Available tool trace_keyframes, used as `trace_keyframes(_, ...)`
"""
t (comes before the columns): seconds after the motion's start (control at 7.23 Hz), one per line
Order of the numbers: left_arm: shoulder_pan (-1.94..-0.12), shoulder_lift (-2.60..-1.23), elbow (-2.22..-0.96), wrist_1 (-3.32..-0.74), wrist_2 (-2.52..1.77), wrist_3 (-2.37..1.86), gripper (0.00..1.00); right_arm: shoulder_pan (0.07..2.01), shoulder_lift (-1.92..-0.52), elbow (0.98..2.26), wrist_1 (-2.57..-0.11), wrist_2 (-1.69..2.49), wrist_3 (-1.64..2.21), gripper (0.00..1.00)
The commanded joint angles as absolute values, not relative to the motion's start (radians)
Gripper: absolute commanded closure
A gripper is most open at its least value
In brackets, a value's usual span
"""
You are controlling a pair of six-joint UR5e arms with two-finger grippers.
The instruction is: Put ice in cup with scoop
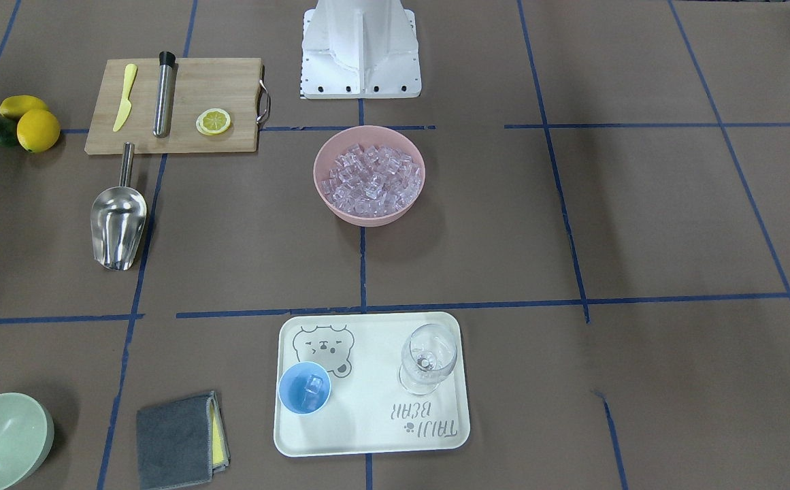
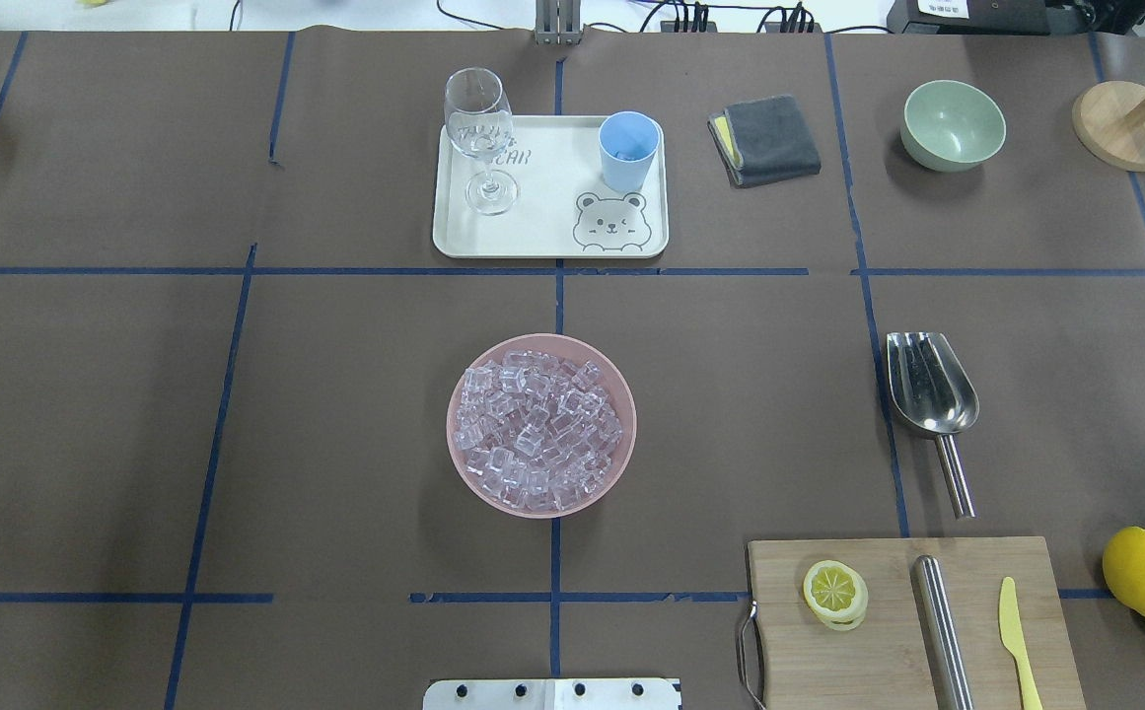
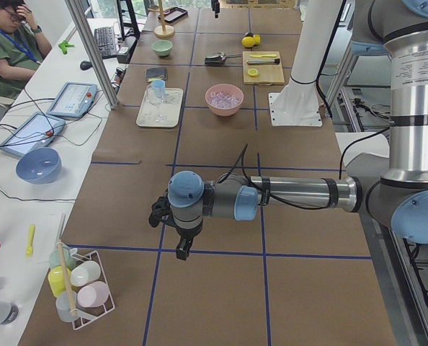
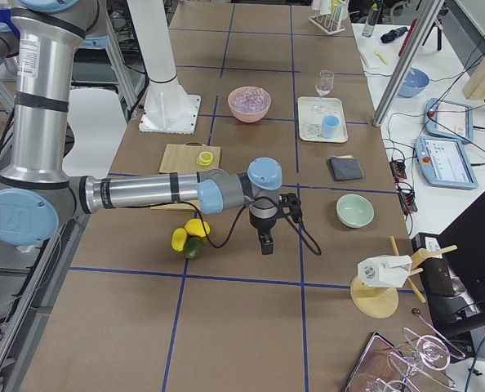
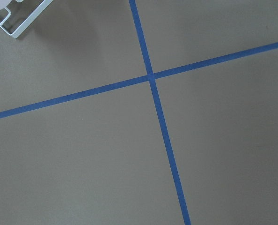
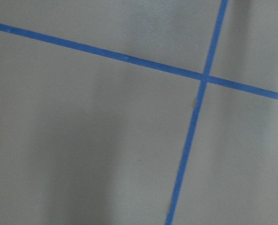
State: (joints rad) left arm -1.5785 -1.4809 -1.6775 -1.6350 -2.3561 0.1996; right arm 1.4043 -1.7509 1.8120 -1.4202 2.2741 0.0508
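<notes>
**Scoop idle on table, left arm nearly still, right arm moving fast**

Scoop [image 2: 930, 392] lies flat on the table [image 2: 335, 444], robot's right side, trough open side up, handle pointing back toward the robot and ending just short of the cutting board [image 2: 907, 621]. Nothing touches it. Ice [image 2: 537, 426] fills the pink bowl [image 2: 621, 473] at table centre. Cup [image 2: 628, 150] stands upright on the white tray [image 2: 533, 242] at the far side, next to a wine glass [image 2: 481, 138]; front view shows at least one cube already inside the cup.

Left gripper [image 3: 179, 245] and right gripper [image 4: 264, 238] show only in the side views, each hanging over bare table well apart from the task items. Cannot tell whether either is open or closed. Wrist cameras see only brown paper, blue tape and, in the left one, a corner of the white rack.

Judgement: either a start or between scoops, so the step in hand is likely picking up the scoop. The right arm is nearer. To do it well:
- grasp the tubular handle, not the trough; round and shiny, likely to slip or roll
- clamp across the handle near its mid-length, staying clear of the board edge
- keep the trough level after loading
- enter the bowl at a shallow angle to avoid pushing cubes over the rim
- the cup mouth is small compared with the scoop, so pour slowly off the tip and centre it; watch the glass beside it.
</notes>
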Motion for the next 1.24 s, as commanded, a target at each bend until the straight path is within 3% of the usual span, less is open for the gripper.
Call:
trace_keyframes(0.0, -1.578, -1.485, -1.677, -1.637, -2.356, 0.199, 0.00, 1.537, -1.804, 1.818, -1.477, 2.336, -0.012, 0.00)
trace_keyframes(1.11, -1.580, -1.480, -1.693, -1.629, -2.353, 0.198, 0.00, 1.545, -1.818, 1.835, -1.497, 2.336, 0.008, 0.00)
